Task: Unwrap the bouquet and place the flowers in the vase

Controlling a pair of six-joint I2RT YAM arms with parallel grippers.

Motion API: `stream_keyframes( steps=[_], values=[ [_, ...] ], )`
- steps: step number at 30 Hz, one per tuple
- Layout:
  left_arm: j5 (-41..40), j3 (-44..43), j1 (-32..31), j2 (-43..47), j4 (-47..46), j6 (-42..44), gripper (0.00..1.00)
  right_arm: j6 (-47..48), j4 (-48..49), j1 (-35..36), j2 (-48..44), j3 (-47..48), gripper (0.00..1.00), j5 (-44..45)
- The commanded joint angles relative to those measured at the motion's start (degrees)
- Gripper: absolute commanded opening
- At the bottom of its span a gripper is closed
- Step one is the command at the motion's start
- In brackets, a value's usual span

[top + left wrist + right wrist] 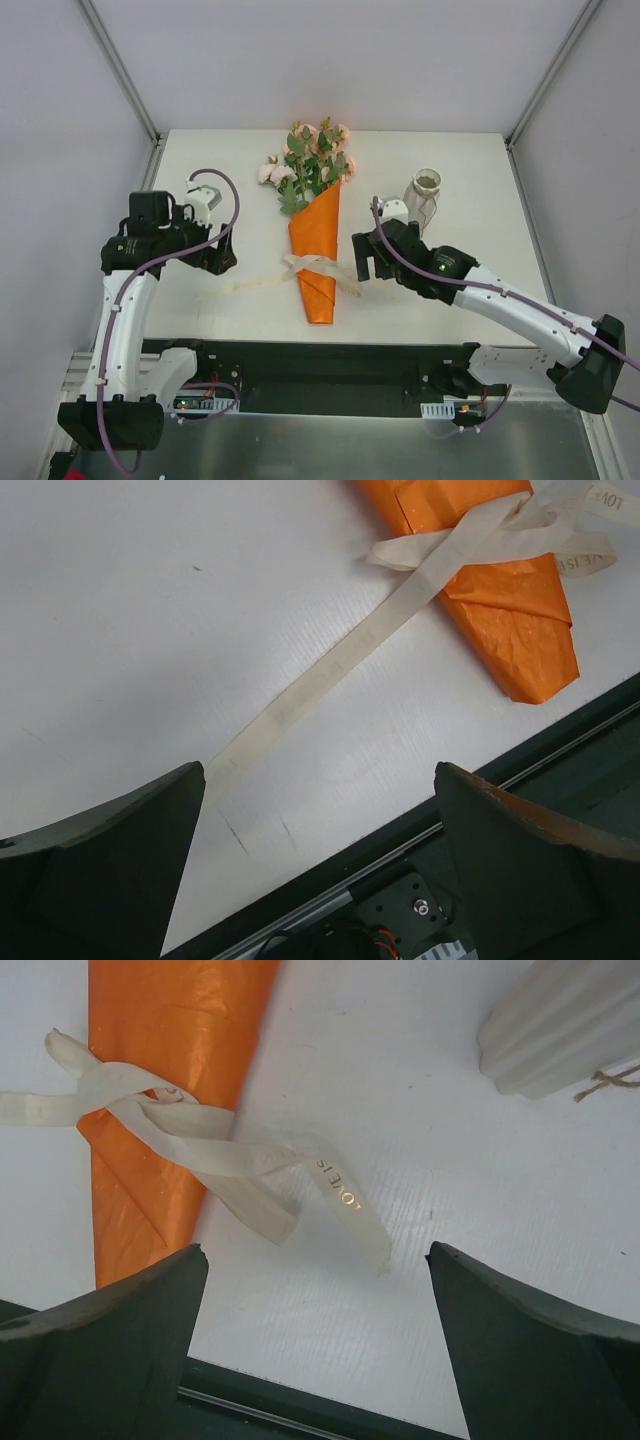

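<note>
- From above, the bouquet (pixel 316 235) lies flat in the middle of the bench (pixel 200 180). Its roses (pixel 310 160) point to the far side, and a cream ribbon (pixel 318 266) is tied round the orange paper.
- The beige vase (pixel 425 195) sits right of the blooms, apart from the paper.
- The left hand (pixel 222 258) hangs left of the cone. The right hand (pixel 358 258) is just beside it at knot height. Both are spread and hold nothing.
- Left wrist camera: between the wide-apart fingers a long ribbon tail runs across the bench up to the knot. The cone's pointed end lies near the bench's front edge.
- Right wrist camera: again the fingers are spread wide. The knot is at upper left, and a short tail (gold lettering on it) lies loose on the bench. The vase's ribbed body and a bit of twine (pixel 608 1080) show at upper right.
</note>
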State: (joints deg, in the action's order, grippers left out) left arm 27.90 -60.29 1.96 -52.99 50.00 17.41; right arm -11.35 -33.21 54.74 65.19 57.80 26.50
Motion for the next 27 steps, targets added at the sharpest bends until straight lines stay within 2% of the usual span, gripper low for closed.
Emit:
stream_keyframes(
  steps=[1,3,6,11,17,21,27],
  values=[
    [4.2,-0.4,0.0,-1.5,0.8,1.9,0.99,-1.3,1.4,-0.8,-0.9,-1.5,0.96,-1.1],
    [4.4,-0.3,-0.6,-2.9,0.6,2.5,0.99,-2.9,1.7,-2.1,-0.6,-2.2,0.96,-1.4],
    [2.2,0.2,-4.8,-5.4,0.2,3.1,0.99,-5.3,2.4,-4.8,0.3,-3.6,0.96,-3.3],
    [-5.4,3.1,-16.3,-8.4,-3.4,4.1,0.99,-7.8,3.9,-8.1,2.0,-5.3,0.96,-6.3],
    [-6.7,4.4,-20.2,-16.1,-8.4,6.9,0.99,-10.5,5.1,-8.7,3.0,-6.8,0.96,-6.3],
    [-7.7,4.5,-23.8,-22.6,-11.0,8.3,0.99,-12.4,7.5,-9.3,1.2,-11.1,0.96,-7.9],
    [-12.2,6.0,-28.8,-28.6,-16.6,10.4,0.99,-14.3,9.8,-10.3,-0.3,-14.5,0.97,-9.1]
  ],
)
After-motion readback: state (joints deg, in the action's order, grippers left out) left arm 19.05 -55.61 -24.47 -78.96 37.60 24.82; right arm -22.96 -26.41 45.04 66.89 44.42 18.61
